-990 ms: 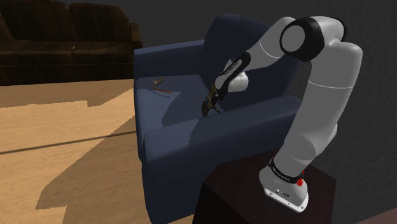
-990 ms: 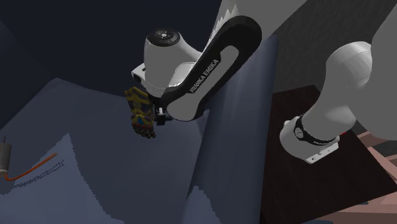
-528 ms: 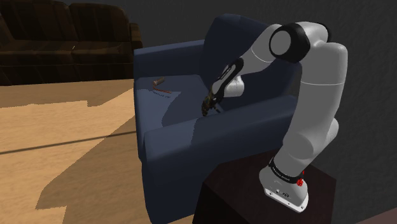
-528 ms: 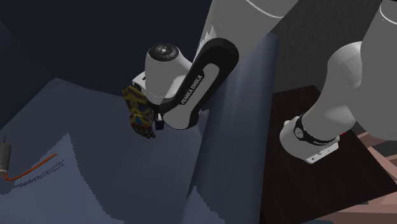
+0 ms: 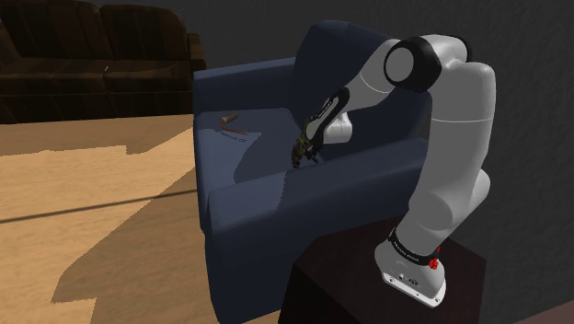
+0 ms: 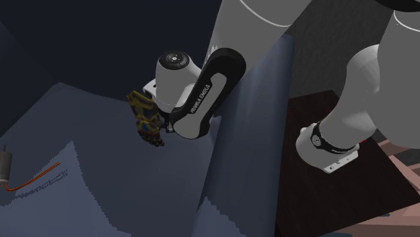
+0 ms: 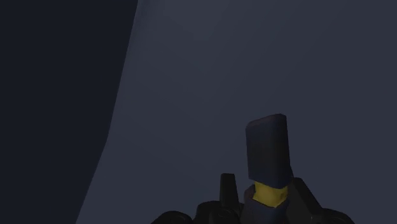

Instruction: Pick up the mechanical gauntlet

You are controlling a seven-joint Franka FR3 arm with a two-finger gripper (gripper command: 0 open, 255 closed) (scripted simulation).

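Note:
The mechanical gauntlet (image 5: 299, 154) is a small yellow, dark-jointed glove standing on the seat of a dark blue armchair (image 5: 248, 198), close to the arm rest on the shoulder view's right. My black gripper (image 5: 304, 147) reaches down onto it from above. In the second exterior view the gauntlet (image 6: 145, 118) sits tucked under the hand, and the gripper (image 6: 159, 126) is shut on it. The wrist view shows a yellow and dark piece of the gauntlet (image 7: 270, 193) clasped between the fingers of the gripper (image 7: 264, 205), with the blue cushion behind.
A small brown cylinder (image 5: 229, 119) and a thin red cord (image 5: 236, 135) lie farther back on the seat; both lie at the second exterior view's left, cylinder (image 6: 5, 162) above cord (image 6: 35, 178). A brown sofa (image 5: 92, 51) stands behind. The dark stand (image 5: 350, 276) touches the armchair.
The fingers have closed on the gauntlet. The upper arm and elbow have swung toward the shoulder view's left, while the hand has stayed over the gauntlet.

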